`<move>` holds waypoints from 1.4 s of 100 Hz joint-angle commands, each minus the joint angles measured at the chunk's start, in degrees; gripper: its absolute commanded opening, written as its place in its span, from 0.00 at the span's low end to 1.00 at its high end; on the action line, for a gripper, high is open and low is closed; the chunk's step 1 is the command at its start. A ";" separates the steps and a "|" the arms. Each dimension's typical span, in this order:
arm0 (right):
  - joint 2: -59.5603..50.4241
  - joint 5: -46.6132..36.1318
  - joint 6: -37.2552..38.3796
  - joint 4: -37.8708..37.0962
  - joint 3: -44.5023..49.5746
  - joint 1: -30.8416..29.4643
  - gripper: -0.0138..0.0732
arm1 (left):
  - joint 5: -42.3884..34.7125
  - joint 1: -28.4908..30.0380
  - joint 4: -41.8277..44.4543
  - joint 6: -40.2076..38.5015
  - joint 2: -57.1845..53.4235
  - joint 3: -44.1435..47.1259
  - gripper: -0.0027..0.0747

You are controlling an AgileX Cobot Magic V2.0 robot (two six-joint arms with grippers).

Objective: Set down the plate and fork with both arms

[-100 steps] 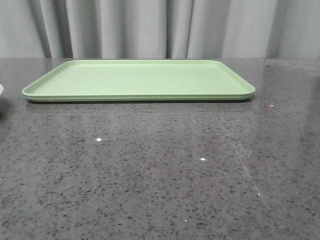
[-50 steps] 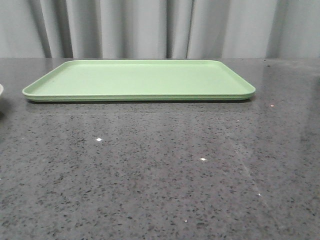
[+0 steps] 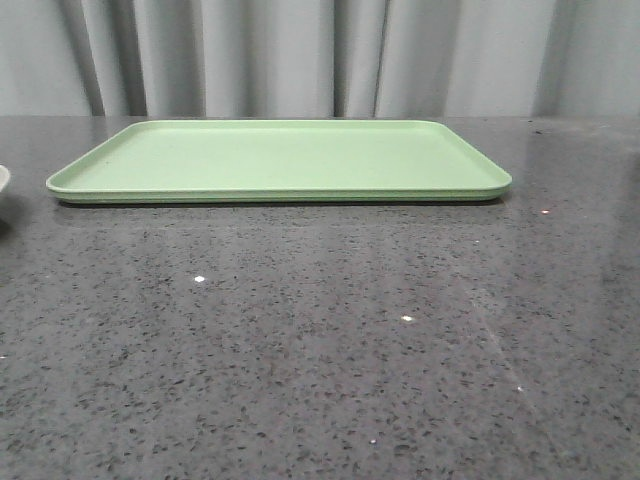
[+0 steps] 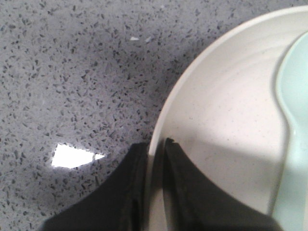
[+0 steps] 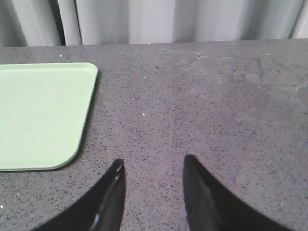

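One light-green tray (image 3: 280, 158) lies flat on the dark speckled table (image 3: 320, 350), far side of the middle, with grey curtains (image 3: 320, 55) behind it; nothing rests on it. One plate (image 4: 231, 120) shows: in the front view only a sliver of its rim at the table's left edge, and close up in the left wrist view, where one pale blue-green spoon (image 4: 293, 144) lies inside it. The left hand (image 4: 155, 159) is clamped on the plate's rim, one finger outside the rim over the table, the other inside the dish. The right hand (image 5: 151, 192) hangs with its two fingers spread apart and nothing between them, above bare table just beside the tray's rounded corner. No fork shows in any view. A broad stretch of table lies bare in front of the tray and to its right.
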 commanded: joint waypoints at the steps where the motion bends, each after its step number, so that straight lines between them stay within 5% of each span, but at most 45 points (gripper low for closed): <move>1: 0.41 -4.54 -0.59 -0.37 -1.53 -0.43 0.52 | -0.62 0.11 0.80 0.04 -1.17 -1.23 0.01; 29: 0.41 -3.44 -0.59 -0.37 -1.53 -0.43 0.52 | -0.32 4.15 -1.61 1.27 -5.42 -1.35 0.01; 45: 0.41 -3.23 -0.59 -0.37 -1.53 -0.43 0.52 | 1.17 9.16 -16.23 10.91 -8.47 -1.35 0.01; 72: 0.41 -3.19 -0.59 -0.37 -1.53 -0.43 0.52 | 4.10 6.76 -22.58 13.47 -8.91 -6.08 0.01; 140: 0.41 -1.82 -0.59 -0.37 -1.53 -0.43 0.52 | 1.08 -27.24 -26.40 6.07 13.98 -35.14 0.01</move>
